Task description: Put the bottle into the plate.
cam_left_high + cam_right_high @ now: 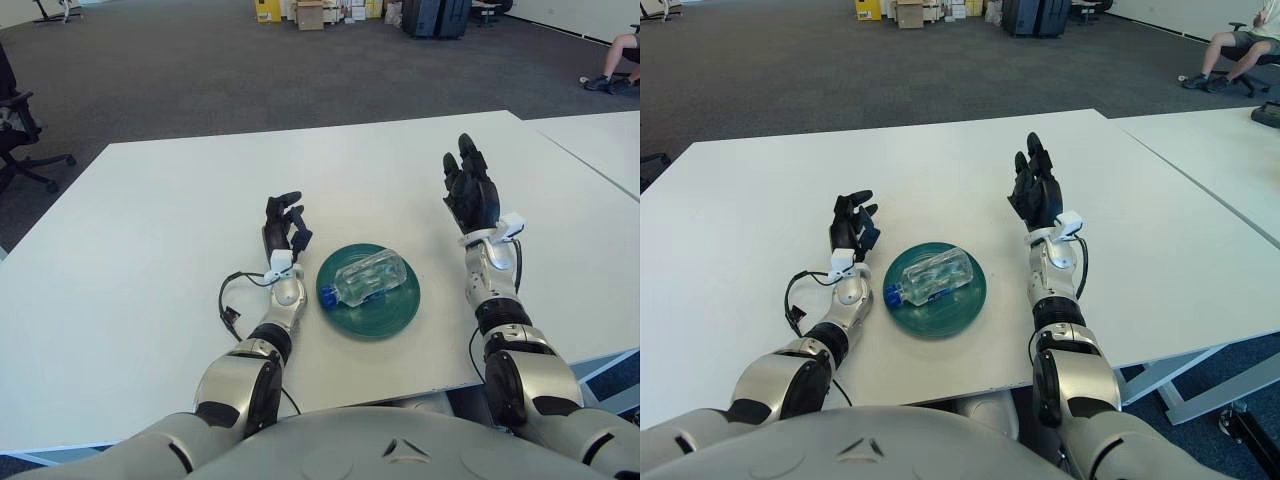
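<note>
A clear plastic bottle (370, 277) with a blue cap lies on its side in the green plate (372, 316) near the table's front edge. My right hand (472, 190) stands to the right of the plate, fingers straight and spread, holding nothing, well apart from the bottle. My left hand (283, 222) shows just left of the plate, fingers loosely relaxed and empty.
The white table (180, 220) stretches wide around the plate. A second white table (600, 140) stands to the right. A black cable (230, 300) loops beside my left forearm. Boxes and chairs stand far back on the floor.
</note>
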Available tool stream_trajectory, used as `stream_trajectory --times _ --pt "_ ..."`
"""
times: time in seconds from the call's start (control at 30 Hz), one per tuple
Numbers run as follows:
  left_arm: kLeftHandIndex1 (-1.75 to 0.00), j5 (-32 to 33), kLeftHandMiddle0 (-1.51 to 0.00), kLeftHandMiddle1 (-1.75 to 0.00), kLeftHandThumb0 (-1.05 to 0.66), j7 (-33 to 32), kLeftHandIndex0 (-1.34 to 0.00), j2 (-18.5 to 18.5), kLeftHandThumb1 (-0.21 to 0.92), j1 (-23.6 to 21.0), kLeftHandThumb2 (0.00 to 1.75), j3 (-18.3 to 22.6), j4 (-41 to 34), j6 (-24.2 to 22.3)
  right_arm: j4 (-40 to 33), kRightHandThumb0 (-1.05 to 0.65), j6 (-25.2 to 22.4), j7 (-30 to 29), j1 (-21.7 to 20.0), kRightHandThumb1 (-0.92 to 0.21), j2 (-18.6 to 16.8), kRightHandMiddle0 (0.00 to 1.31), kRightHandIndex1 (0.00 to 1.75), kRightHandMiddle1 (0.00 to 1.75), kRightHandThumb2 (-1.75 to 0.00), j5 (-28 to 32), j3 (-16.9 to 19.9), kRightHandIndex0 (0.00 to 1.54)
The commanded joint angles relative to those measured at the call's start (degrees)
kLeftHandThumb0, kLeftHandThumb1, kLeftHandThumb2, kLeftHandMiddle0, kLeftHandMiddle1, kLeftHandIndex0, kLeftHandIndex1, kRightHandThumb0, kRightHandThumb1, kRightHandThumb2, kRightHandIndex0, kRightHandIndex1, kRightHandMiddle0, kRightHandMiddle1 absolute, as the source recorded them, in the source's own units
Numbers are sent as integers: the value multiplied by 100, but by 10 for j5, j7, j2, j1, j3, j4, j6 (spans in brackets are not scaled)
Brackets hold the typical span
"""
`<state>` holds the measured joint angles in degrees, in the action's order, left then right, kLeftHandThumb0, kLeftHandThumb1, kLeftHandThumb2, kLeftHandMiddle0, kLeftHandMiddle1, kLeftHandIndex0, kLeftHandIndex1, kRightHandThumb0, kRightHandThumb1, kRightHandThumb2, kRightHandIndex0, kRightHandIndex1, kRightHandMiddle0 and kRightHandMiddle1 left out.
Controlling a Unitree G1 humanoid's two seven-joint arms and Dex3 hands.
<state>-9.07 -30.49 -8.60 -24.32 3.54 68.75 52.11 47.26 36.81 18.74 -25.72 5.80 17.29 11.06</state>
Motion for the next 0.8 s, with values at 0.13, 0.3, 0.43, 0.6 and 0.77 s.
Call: stream_trajectory --times 0.13,0.3,0.43,0.6,0.77 --pt "-126 2 -58 -71 -67 15 -48 14 92 24 90 2 3 7 1 -95 7 2 -16 -92 -7 0 0 18 -87 -5 8 3" --pt "-127 6 -58 -71 -65 22 -49 14 92 25 87 4 -3 9 -5 -95 -13 -31 19 -92 -29 0 0 18 -87 -17 5 3" --pt "-127 6 -57 -70 -63 26 -48 16 92 25 86 3 -9 10 14 -71 -84 -108 105 -92 -71 0 7 60 -86 -38 -3 26" --pt "-126 3 -56 -69 -62 27 -46 18 92 25 86 1 -14 9 -9 -64 -114 -115 117 -92 -67 0 8 74 -82 -52 -13 32" --pt "-124 0 -54 -68 -61 30 -43 19 92 27 86 -3 -20 8 -32 -60 -133 -121 130 -92 -56 0 7 81 -77 -83 -30 33"
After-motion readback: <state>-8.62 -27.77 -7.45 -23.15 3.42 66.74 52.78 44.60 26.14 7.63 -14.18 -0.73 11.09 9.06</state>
